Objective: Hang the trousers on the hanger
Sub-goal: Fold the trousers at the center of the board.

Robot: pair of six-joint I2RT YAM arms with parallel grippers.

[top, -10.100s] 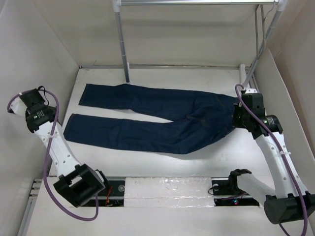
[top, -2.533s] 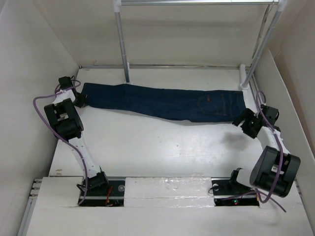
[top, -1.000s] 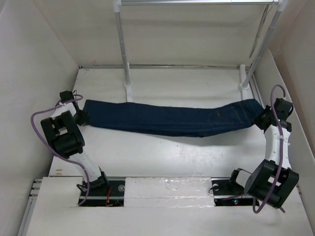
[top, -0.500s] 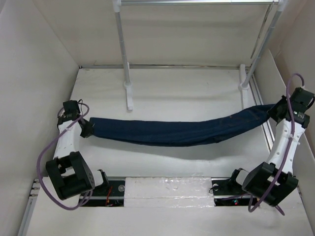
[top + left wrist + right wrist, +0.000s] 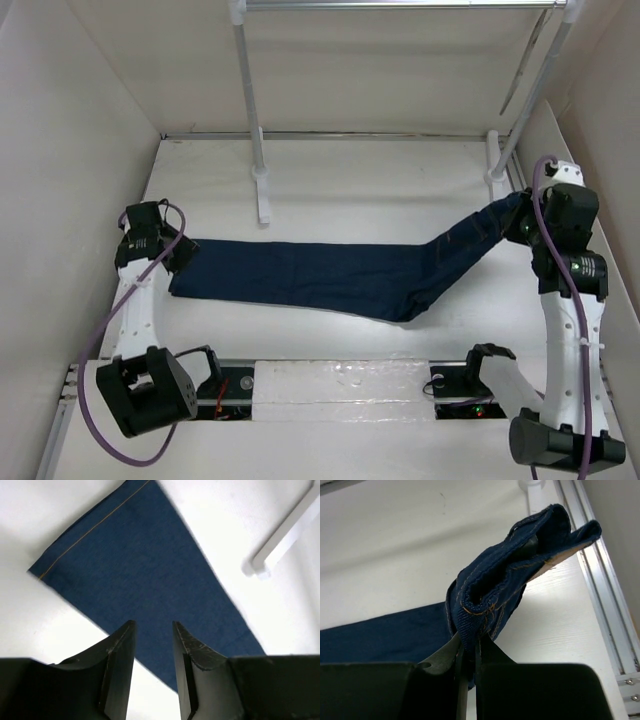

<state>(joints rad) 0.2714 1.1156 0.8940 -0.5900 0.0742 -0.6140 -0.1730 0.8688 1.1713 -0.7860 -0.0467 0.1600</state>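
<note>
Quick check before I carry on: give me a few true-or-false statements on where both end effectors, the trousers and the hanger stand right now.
1. The right end effector is shut on the waist end of the trousers. True.
2. The left end effector grips the leg ends. False: its jaws stand open above the cloth, which lies flat on the table.
3. The trousers are draped over the hanger. False: the hanger hangs bare at the far right, apart from them.
4. The waist end is raised off the table. True.
</note>
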